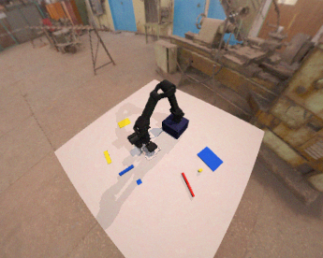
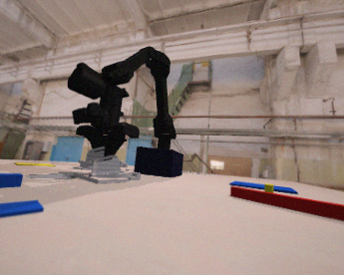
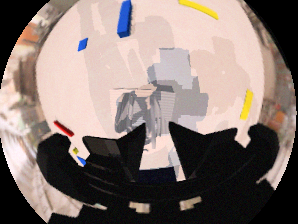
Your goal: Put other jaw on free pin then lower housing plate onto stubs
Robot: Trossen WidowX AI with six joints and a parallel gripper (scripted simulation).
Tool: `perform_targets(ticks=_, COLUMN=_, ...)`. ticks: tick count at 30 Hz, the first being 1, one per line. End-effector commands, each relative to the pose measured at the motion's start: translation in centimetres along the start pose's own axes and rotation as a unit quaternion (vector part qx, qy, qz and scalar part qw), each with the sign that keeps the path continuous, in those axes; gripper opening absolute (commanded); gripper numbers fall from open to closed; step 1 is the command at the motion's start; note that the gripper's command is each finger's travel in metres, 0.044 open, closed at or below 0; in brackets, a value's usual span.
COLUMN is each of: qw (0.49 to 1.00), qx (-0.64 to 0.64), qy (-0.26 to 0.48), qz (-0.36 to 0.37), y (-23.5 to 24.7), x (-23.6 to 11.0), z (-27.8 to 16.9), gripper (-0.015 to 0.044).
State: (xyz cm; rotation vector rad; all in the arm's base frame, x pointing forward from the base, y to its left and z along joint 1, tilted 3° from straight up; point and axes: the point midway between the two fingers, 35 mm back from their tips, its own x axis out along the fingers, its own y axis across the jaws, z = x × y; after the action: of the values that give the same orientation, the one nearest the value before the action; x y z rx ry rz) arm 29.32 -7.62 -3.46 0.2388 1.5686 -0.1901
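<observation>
The black gripper points down, low over the grey assembly. Its fingers are partly closed on a grey part. That part sits tilted just above the flat grey pieces in the exterior view. Whether it is the free jaw or the housing plate cannot be told. In the wrist view grey surfaces overlap just beyond the fingertips. The pins, stubs and gear teeth cannot be made out, nor whether the held part touches anything below. In the top view the arm hides most of the assembly.
The arm's navy base box stands behind. A blue bar, small blue block and two yellow pieces lie around the assembly. A red bar, blue plate and small yellow block lie farther off.
</observation>
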Motion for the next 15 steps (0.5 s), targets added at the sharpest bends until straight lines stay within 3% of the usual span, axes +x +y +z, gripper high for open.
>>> perform_targets(ticks=1, qw=1.000, qx=0.002, qy=-0.001, qz=0.001, y=0.05, x=0.09, z=0.01, gripper=0.0134)
perform_targets(ticks=15, qw=1.000, qx=0.000, qy=-0.001, qz=0.001, y=0.05, x=0.39, z=0.01, gripper=0.0134)
